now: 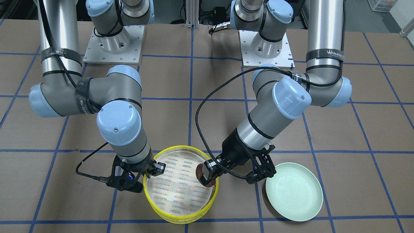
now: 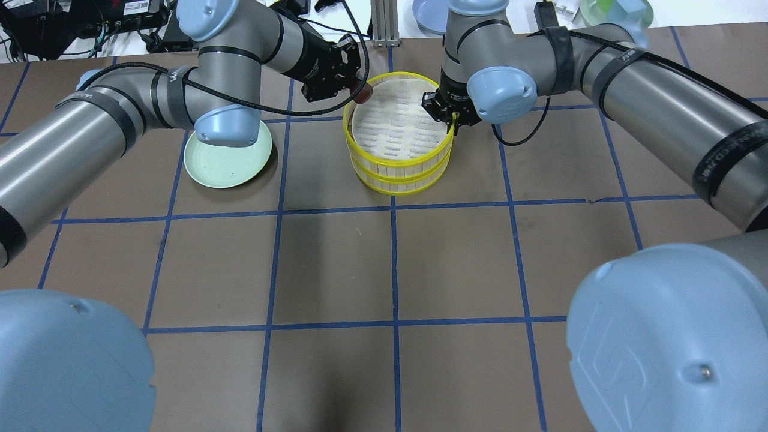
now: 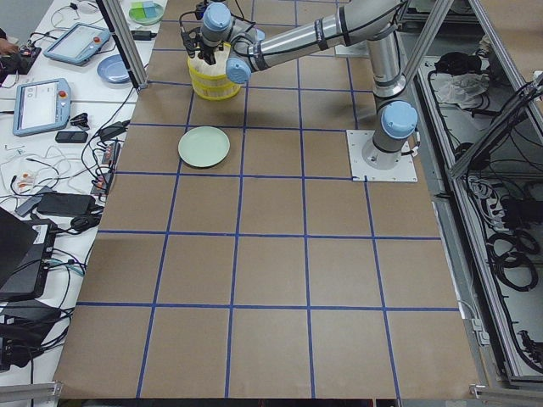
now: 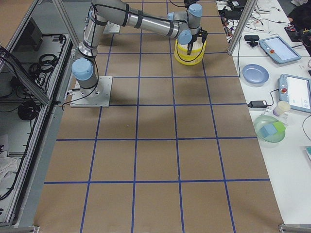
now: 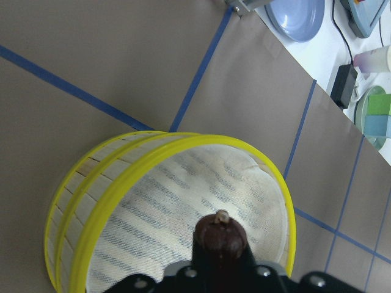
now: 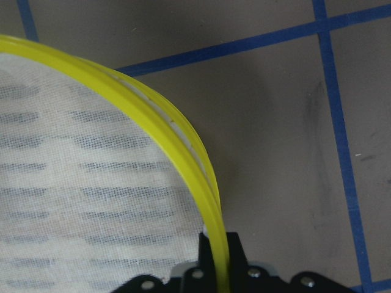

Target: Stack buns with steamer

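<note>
**Brown bun held at the steamer's rim, steamer braced from the opposite side**

Finding 1. My left end effector (image 1: 209, 174) is closed on the brown bun (image 5: 220, 237). It holds the bun in the air just above the steamer (image 2: 399, 174), at the rim on the side that faces the green plate (image 1: 292, 194). In the left wrist view the bun's tiny pale spot points away from me, toward the middle of the steamer. The bun touches neither the cloth lining nor the rim.

Finding 2. My right end effector (image 6: 217, 259) is at the steamer's opposite rim. The yellow rim runs between its fingers, and I judge it clamped there. The likely purpose is to stop the two stacked tiers from sliding on the counter (image 1: 355, 129) while the bun goes in.

Finding 3. The steamer's top tier is lined with white cloth and has nothing in it. The plate beside the steamer is bare.

Finding 4. The cream bun shows in no view. It may sit in the steamer's lower tier, but I cannot tell.

Assessment. The step in hand is carrying the brown bun inward over the lining. I should lower it before letting go.
</note>
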Motion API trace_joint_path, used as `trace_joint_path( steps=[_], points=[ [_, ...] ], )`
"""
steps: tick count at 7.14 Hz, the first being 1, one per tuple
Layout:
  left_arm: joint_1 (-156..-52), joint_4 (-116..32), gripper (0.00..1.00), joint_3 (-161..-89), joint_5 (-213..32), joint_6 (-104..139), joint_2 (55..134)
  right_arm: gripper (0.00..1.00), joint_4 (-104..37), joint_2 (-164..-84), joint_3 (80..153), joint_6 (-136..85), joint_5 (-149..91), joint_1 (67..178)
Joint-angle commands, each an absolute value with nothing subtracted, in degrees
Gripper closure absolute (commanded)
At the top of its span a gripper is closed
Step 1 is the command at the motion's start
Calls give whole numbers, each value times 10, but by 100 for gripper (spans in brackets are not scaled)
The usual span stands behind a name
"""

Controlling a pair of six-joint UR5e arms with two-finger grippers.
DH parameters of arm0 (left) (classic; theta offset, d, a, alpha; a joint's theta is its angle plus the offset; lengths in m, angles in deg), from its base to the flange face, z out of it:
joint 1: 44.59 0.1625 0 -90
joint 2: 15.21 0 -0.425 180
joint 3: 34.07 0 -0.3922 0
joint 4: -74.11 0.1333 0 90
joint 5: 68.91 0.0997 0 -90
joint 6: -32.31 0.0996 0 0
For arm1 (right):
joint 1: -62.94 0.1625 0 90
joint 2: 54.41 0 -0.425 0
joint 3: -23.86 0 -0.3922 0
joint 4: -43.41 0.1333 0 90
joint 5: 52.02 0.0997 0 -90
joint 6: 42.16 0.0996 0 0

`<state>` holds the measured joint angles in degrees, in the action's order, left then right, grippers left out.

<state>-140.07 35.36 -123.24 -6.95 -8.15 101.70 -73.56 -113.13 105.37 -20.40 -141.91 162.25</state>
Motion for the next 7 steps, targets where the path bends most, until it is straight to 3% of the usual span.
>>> trace_joint_path(
  steps=[1, 2, 3, 6, 7],
  points=[
    [-1408, 369, 0, -1233, -75, -89, 1028, 100, -743, -1130, 1053, -204, -1418, 1623],
    [-1408, 370, 0, -1232, -75, -86, 1027, 94, -743, -1130, 1054, -203, -1418, 1623],
    [-1409, 366, 0, -1231, -74, -87, 1025, 65, -743, -1131, 1054, -201, -1421, 1622],
    [-1409, 297, 0, -1220, -67, -39, 1011, 27, -744, -1136, 1054, -201, -1418, 1622],
    [-1405, 227, 0, -1207, -35, 45, 999, 6, -744, -1151, 1052, -211, -1413, 1614]
  ],
)
